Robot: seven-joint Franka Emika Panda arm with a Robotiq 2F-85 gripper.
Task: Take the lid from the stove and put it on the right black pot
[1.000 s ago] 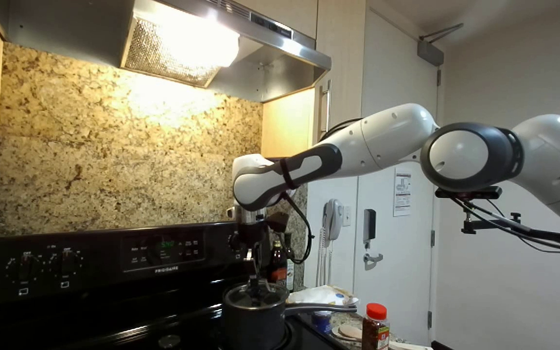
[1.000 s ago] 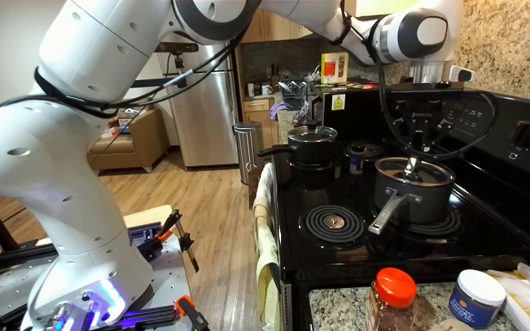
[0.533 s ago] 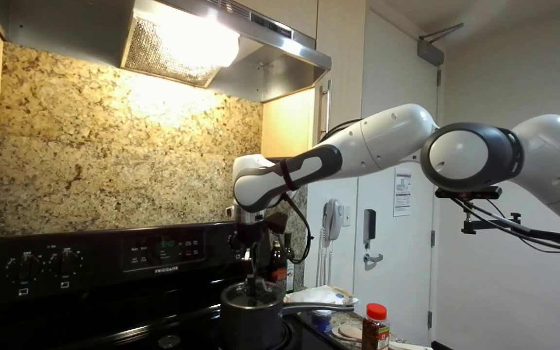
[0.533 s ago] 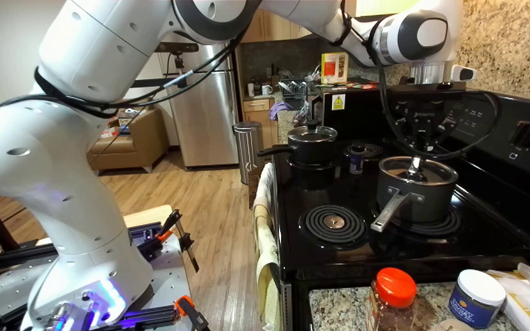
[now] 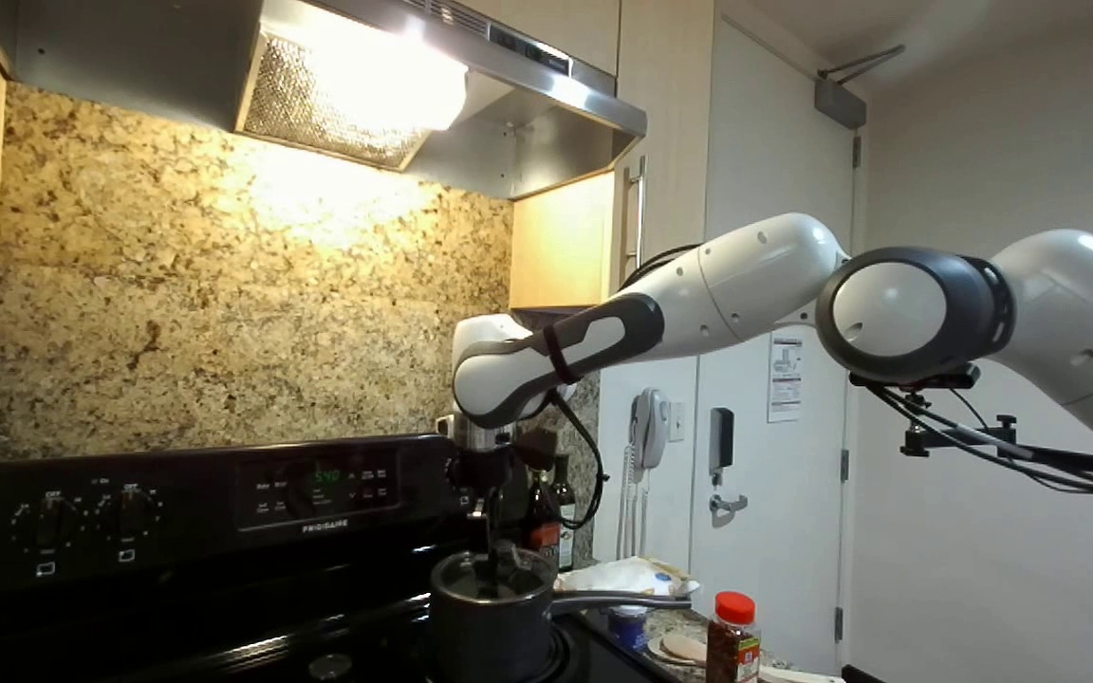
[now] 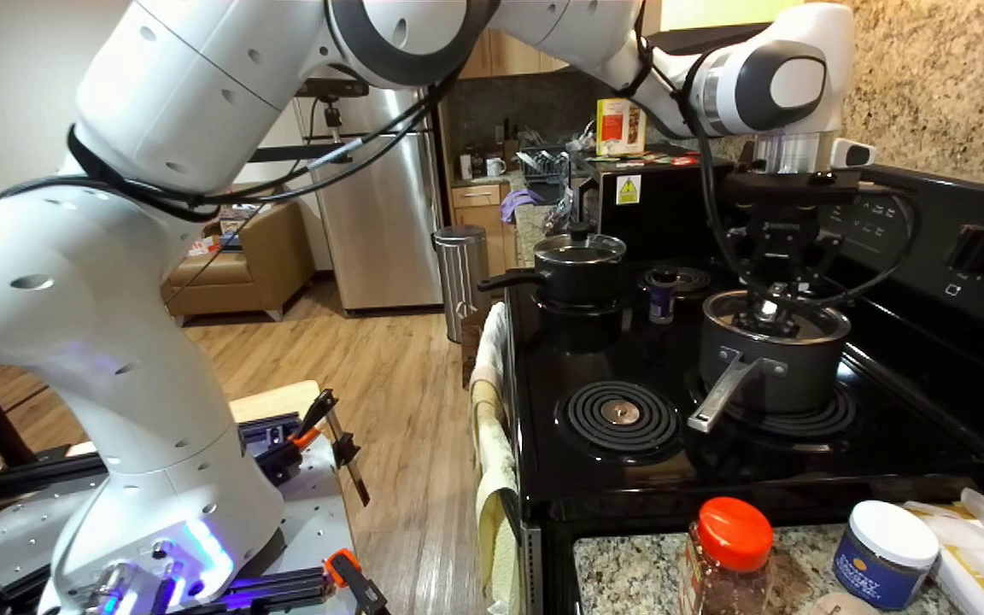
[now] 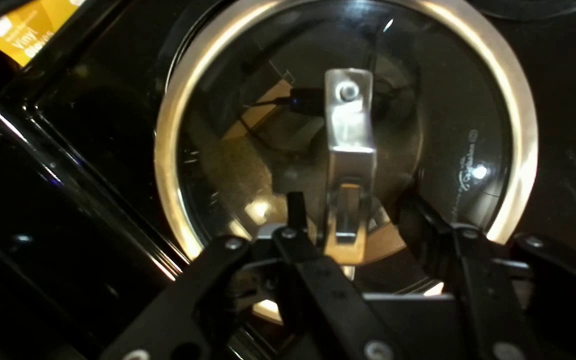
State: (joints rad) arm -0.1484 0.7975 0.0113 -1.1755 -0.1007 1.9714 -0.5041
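A glass lid with a steel rim (image 6: 821, 323) sits on the dark grey pot (image 6: 787, 380) on a back burner. Lid (image 5: 456, 575) and pot (image 5: 490, 634) also show in an exterior view. In the wrist view the lid (image 7: 523, 150) fills the middle, and its steel strap handle (image 7: 350, 130) stands up. My gripper (image 7: 354, 200) is open, with one finger on each side of the handle and gaps to it. In both exterior views the gripper (image 6: 765, 323) (image 5: 494, 567) points down at lid level. The fingertips are partly dark and hard to see.
A black pot (image 6: 582, 282) with its own glass lid stands on another burner. A small blue bottle (image 6: 661, 299) stands near it. The grey pot's handle (image 6: 723, 397) sticks out over the stove. A red-capped jar (image 6: 727, 555) and a white-capped jar (image 6: 885, 555) stand on the counter.
The gripper has come down to the lid, its fingers now around the handle. Earlier, pot and lid shifted slightly; they have stayed still in the last half second.
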